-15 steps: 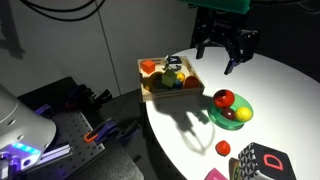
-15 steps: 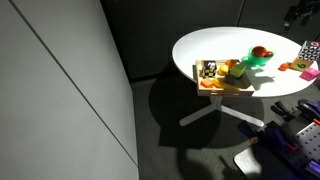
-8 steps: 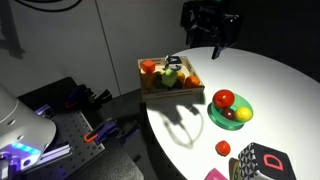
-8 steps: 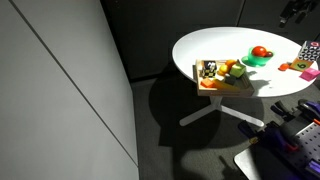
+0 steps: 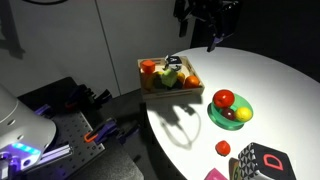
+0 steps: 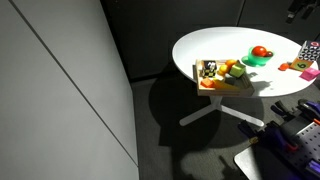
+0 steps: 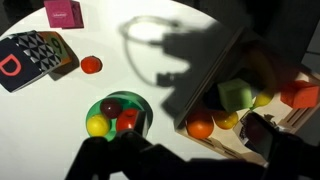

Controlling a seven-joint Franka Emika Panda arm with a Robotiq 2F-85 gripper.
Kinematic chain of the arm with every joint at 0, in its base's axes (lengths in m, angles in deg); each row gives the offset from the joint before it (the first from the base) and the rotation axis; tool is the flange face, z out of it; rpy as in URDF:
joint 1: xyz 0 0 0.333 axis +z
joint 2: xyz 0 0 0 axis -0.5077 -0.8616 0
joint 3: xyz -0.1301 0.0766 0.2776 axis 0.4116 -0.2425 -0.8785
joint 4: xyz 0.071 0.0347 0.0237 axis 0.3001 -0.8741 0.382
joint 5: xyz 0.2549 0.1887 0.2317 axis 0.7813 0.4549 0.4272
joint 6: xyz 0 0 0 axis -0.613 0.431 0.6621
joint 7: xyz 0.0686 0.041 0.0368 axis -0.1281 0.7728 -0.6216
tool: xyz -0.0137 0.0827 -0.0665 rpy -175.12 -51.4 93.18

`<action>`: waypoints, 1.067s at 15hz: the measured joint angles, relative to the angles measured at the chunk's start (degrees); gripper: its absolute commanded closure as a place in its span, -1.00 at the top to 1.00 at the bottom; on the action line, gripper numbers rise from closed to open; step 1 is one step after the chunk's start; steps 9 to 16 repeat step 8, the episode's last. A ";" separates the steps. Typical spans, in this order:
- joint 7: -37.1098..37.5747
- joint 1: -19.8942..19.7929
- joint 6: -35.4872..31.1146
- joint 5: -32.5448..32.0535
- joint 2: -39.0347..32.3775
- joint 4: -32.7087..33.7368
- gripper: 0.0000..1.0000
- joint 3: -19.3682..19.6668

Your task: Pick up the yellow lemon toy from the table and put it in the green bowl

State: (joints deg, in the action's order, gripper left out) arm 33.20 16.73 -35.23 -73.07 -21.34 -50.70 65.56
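Note:
The yellow lemon toy point(image 5: 243, 114) lies inside the green bowl point(image 5: 229, 122) on the white round table point(image 5: 270, 80), next to a red toy and a dark piece. In the wrist view the lemon point(image 7: 97, 126) sits at the left of the bowl point(image 7: 137, 100). The bowl point(image 6: 256, 62) also shows in an exterior view; the lemon can be made out there too. My gripper point(image 5: 200, 30) hangs high above the table's far edge, well away from the bowl, open and empty. Its dark blurred fingers point(image 7: 185, 165) fill the bottom of the wrist view.
A wooden tray point(image 5: 147, 90) point(image 7: 262, 148) with several toy pieces stands at the table's edge beside the bowl. A small red toy point(image 5: 223, 148) point(image 7: 91, 65), a black patterned box point(image 5: 262, 162) point(image 7: 35, 58) and a pink cube point(image 7: 63, 13) lie past the bowl.
The gripper has risen and shifted a little to the side. The toys and bowl have not moved.

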 measured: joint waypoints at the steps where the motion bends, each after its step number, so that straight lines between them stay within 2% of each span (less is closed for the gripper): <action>1: -0.37 0.00 0.92 -0.09 0.09 0.10 1.00 0.02; 16: -0.44 0.04 1.03 -0.10 -0.12 -0.01 1.00 0.03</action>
